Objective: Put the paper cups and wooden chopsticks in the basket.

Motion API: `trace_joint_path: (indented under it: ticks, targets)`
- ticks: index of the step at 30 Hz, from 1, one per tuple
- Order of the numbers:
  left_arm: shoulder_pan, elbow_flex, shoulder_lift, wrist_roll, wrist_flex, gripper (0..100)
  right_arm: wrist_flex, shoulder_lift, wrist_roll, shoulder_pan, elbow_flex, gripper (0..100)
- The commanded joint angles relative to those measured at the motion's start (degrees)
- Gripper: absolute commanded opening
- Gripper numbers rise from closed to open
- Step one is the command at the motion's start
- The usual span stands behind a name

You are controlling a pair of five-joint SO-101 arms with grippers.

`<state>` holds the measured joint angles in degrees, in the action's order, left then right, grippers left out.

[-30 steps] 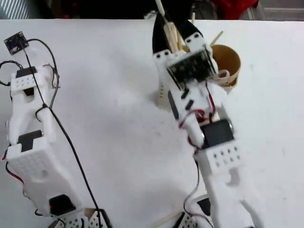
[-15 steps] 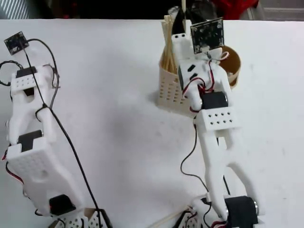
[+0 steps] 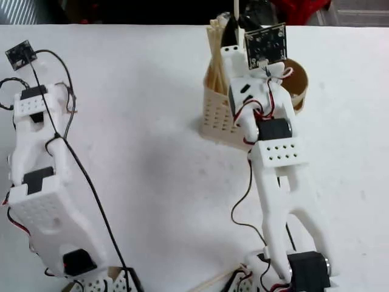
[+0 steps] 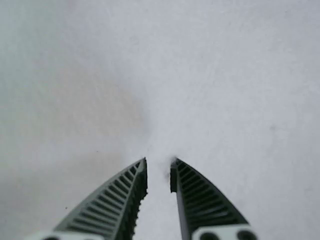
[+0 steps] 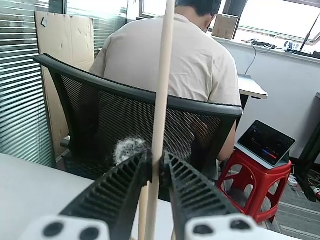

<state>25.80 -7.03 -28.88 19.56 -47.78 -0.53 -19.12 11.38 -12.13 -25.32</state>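
Note:
A white perforated basket (image 3: 217, 117) stands at the back middle of the table with several wooden chopsticks (image 3: 214, 56) standing in it. My right gripper (image 3: 230, 35) is above the basket, shut on one wooden chopstick (image 3: 235, 8) that it holds upright; in the right wrist view the chopstick (image 5: 163, 85) runs straight up between the fingers of the right gripper (image 5: 159, 161). A brown paper cup (image 3: 296, 80) sits just right of that arm; whether it is inside the basket I cannot tell. My left gripper (image 4: 159, 167) is slightly open over bare white table, holding nothing.
The left arm (image 3: 36, 176) is folded along the table's left side with its cable (image 3: 91, 188) trailing across the surface. One loose chopstick (image 3: 213, 281) lies near the front edge by the right arm's base. A person in a chair (image 5: 150, 105) sits beyond the table.
The right arm swung its wrist up and back over the basket, turning the held chopstick upright. In the last half second it barely moved. The left arm stayed still.

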Motion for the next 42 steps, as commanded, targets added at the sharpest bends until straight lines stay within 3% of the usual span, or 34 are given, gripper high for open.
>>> trace_joint_path:
  ticks: [1, 7, 15, 21, 23, 30, 42]
  targets:
    - [-0.3, -0.4, 0.6, -0.5, 1.2, 10, -0.3, -0.4, -0.5, 0.7, 0.5, 2.7]
    - [-0.3, -0.4, 0.6, -0.5, 1.2, 10, -2.4, -0.4, -0.8, 0.7, 0.5, 14.6]
    - [-0.4, -0.4, 0.6, -0.5, 1.2, 10, -3.9, -1.0, -0.4, 0.7, 1.0, 12.6]
    - [0.0, -0.4, 1.3, -0.5, 0.3, 10, -17.5, -10.2, -0.4, 0.5, 0.7, 7.7]
    - [0.2, -1.1, 1.7, -0.5, -2.6, 10, -23.0, -14.2, -0.4, 0.5, 0.4, 1.1]
    - [-2.4, -1.9, 9.3, -0.7, -11.6, 10, -42.2, -25.1, -0.4, 0.7, -4.5, 2.2]
    - [-5.0, -1.9, 31.4, -1.0, -27.2, 10, -49.1, -56.2, 1.0, 0.7, -35.7, 1.8]
